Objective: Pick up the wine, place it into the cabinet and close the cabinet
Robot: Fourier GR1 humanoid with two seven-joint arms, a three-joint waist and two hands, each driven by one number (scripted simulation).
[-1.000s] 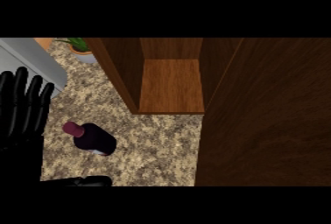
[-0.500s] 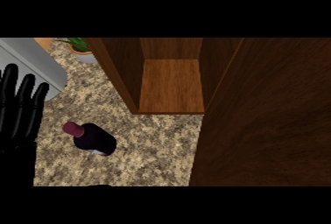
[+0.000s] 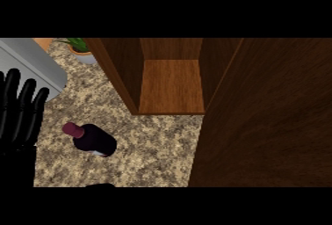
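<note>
Nearest to us, at the lower edge just in front of the wine bottle [image 3: 94, 139], a dark sliver shows; we cannot tell what it is, and our right hand is not visible anywhere. The bottle stands on the speckled table [image 3: 149, 145], untouched, its red cap tipped toward the left. Left of the bottle, our left hand [image 3: 19, 110] rests released, fingers straight and pointing up, apart from the glass. Beyond the bottle and to its right, the cabinet [image 3: 172, 83] is open, its wooden shelf bare, and its door [image 3: 272, 118] swings out toward us, right of the bottle. Farther back, left of the cabinet, sits a potted plant [image 3: 81, 48]. To grasp well, we should wrap the bottle's body low, keep it upright, and clear the door's edge.
</note>
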